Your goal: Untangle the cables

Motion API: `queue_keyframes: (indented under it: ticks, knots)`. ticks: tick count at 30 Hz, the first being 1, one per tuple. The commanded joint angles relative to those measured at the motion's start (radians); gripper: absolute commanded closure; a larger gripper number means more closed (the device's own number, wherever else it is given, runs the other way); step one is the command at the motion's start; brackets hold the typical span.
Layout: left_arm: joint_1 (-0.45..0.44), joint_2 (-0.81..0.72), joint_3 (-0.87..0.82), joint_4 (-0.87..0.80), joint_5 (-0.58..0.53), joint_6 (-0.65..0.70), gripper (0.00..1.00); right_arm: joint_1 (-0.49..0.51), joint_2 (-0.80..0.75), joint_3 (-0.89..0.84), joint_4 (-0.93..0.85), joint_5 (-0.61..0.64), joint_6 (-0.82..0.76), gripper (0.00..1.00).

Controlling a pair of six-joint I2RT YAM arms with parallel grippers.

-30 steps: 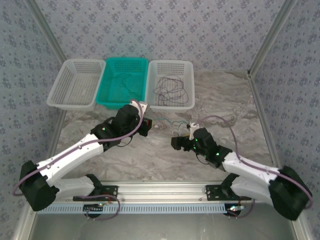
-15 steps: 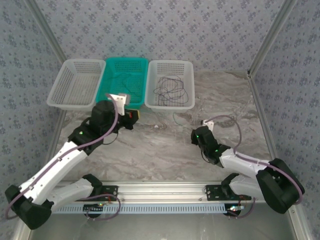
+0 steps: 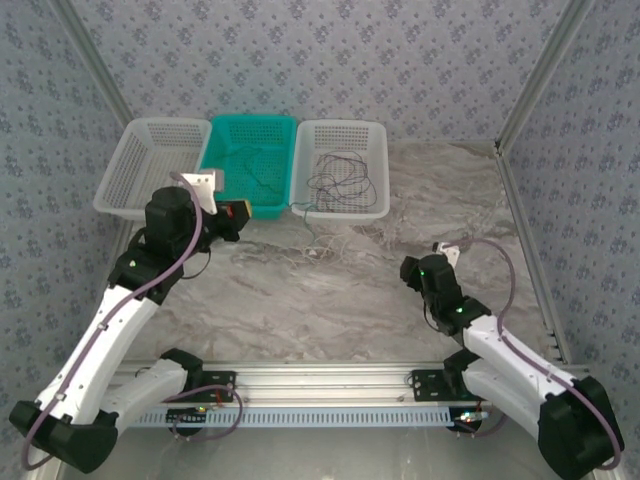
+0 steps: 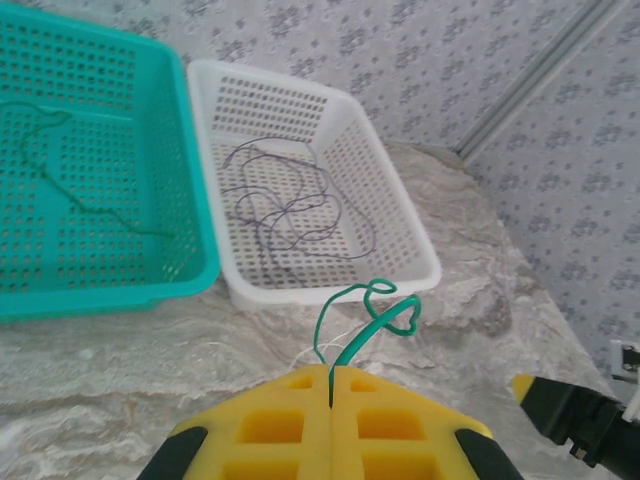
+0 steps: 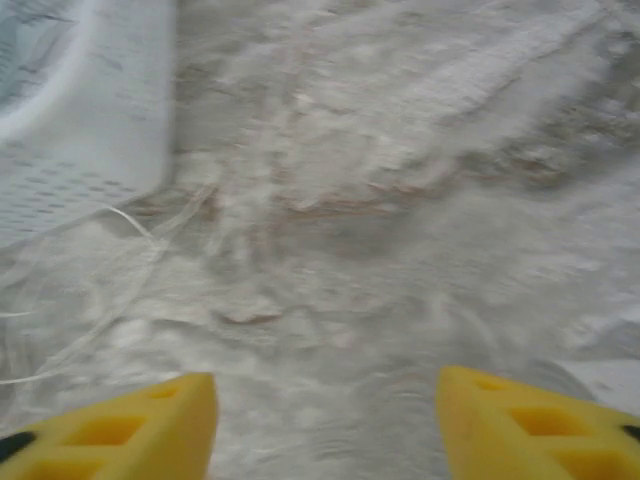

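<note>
A green cable [image 4: 320,330] is pinched in the left pincer [image 4: 330,372]. Its two yellow fingers [image 4: 270,425] are pressed tight together on it. The cable sticks up out of the tips and makes a little curl just past them, then runs back down toward the table.

Beyond that pincer sits a white basket [image 4: 400,215]. A bunch of dark cables [image 4: 290,205] lies in loops on its floor. To the left of it, touching its side, is a teal basket [image 4: 195,190]. One thin green cable [image 4: 90,215] lies inside it.

From above, the left pincer [image 3: 240,212] hangs just in front of the teal basket [image 3: 250,205], at its near edge. The dark cables [image 3: 340,178] are off to its right, in the white basket [image 3: 343,212]. Another white basket [image 3: 150,165] is on the pincer's left.

Some pale thin wires [image 3: 318,243] lie on the table [image 3: 330,300], between the two pincers and near the front of the white basket.

The right pincer [image 3: 408,268] is low over the table, well apart from the left one. In its own camera, the right pincer [image 5: 325,385] has its yellow fingers [image 5: 120,425] spread wide with only the table [image 5: 400,200] between them. The pale thin wires [image 5: 130,225] lie ahead of it and to the left, by the corner of the white basket [image 5: 90,110]. This view is blurry.
</note>
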State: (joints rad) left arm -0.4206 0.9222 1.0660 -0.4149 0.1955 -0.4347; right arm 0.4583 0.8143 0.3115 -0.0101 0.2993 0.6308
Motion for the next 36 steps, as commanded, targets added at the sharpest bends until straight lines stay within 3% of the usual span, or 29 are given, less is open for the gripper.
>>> queue_keyframes:
  ticks: [1,4,7,14,16,20,24,30,33,36]
  knots:
    - [0.003,0.031,0.056,0.038,0.093,0.011,1.00,0.034,-0.050,0.001,0.226,-0.303,-0.157,0.17]
    - [-0.001,0.041,0.042,0.066,0.113,-0.012,1.00,0.126,0.017,0.076,0.283,-0.378,-0.214,0.08]
    - [-0.007,0.038,0.025,0.093,0.134,-0.034,1.00,0.206,0.145,0.181,0.300,-0.418,-0.244,0.06]
    - [-0.026,0.007,0.025,0.110,0.160,-0.053,1.00,0.249,0.468,0.251,0.594,-0.329,-0.143,0.07]
    - [-0.027,-0.005,0.027,0.110,0.160,-0.055,1.00,0.247,0.558,0.282,0.596,-0.325,-0.169,0.17]
    - [-0.026,-0.028,0.058,0.068,0.130,-0.037,1.00,0.248,0.641,0.261,0.587,-0.274,-0.165,0.61]
    - [-0.019,-0.051,0.103,0.018,0.042,0.001,1.00,0.242,0.622,0.184,0.514,-0.144,-0.145,0.70]
    - [0.046,0.007,0.207,-0.005,-0.038,0.065,1.00,0.215,0.545,0.113,0.356,-0.057,-0.127,0.69]
    - [0.109,0.062,0.242,0.027,-0.037,0.077,1.00,0.199,0.487,0.100,0.299,-0.053,-0.117,0.61]
    - [0.185,0.129,0.277,0.076,-0.044,0.077,1.00,0.199,0.395,0.102,0.250,-0.075,-0.121,0.45]
